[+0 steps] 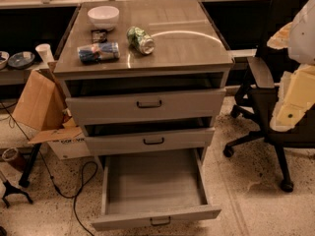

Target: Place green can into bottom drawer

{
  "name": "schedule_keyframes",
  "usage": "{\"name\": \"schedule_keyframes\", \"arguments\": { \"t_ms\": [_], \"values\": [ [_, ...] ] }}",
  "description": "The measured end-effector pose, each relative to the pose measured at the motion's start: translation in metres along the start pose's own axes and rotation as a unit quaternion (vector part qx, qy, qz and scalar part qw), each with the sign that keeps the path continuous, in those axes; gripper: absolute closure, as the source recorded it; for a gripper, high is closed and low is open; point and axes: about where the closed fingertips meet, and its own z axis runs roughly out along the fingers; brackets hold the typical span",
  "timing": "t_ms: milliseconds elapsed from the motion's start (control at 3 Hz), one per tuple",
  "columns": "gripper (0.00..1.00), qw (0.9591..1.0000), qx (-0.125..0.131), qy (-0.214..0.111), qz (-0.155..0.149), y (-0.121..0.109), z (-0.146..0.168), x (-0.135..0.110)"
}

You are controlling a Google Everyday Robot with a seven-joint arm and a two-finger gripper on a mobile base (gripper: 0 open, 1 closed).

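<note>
Across the middle of the scene stands the grey cabinet [197, 43], and at its foot the bottom drawer [152, 186] is pulled far out, its plain floor showing from front wall to back. The two shallower drawers [147, 104] above it sit only slightly ajar. An office chair [266, 97] stands off the cabinet's right side, and over it, at the right edge of view, hangs a pale cream and white shape that I take for the gripper [294, 102]. How wide it stands I cannot tell, but it has no hold of the task's thing. A cardboard box [37, 102] leans off the left side. On the top, a white bowl [103, 16] sits near the back left corner, a blue and silver can lies near the front left corner, and the green can [140, 40] lies on its side left of centre, about midway between the back and front edges, just beside the blue can without touching it. By my judgement the step in hand is the reach and pick. Since a can on its side is likely to roll, come down from above and close across the round body rather than end to end, keeping off the blue can. Then lift well clear, carry it out past the front edge and the two ajar drawers, and lower it into the open drawer before letting go
</note>
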Motion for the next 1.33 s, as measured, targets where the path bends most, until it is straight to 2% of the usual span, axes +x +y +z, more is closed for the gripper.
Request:
{"name": "schedule_keyframes", "arguments": {
  "t_ms": [333,667,1000,1333],
  "values": [
    [0.0,1.0,0.0,0.0,0.0,0.0,0.0,0.0],
    [0.0,0.9992,0.01,-0.035,0.014,-0.013,-0.003,-0.016],
    [0.0,0.994,0.025,-0.103,0.03,-0.037,-0.004,-0.057],
    [0.0,0.9837,0.04,-0.171,0.039,-0.062,-0.005,-0.117]
  ]
}}
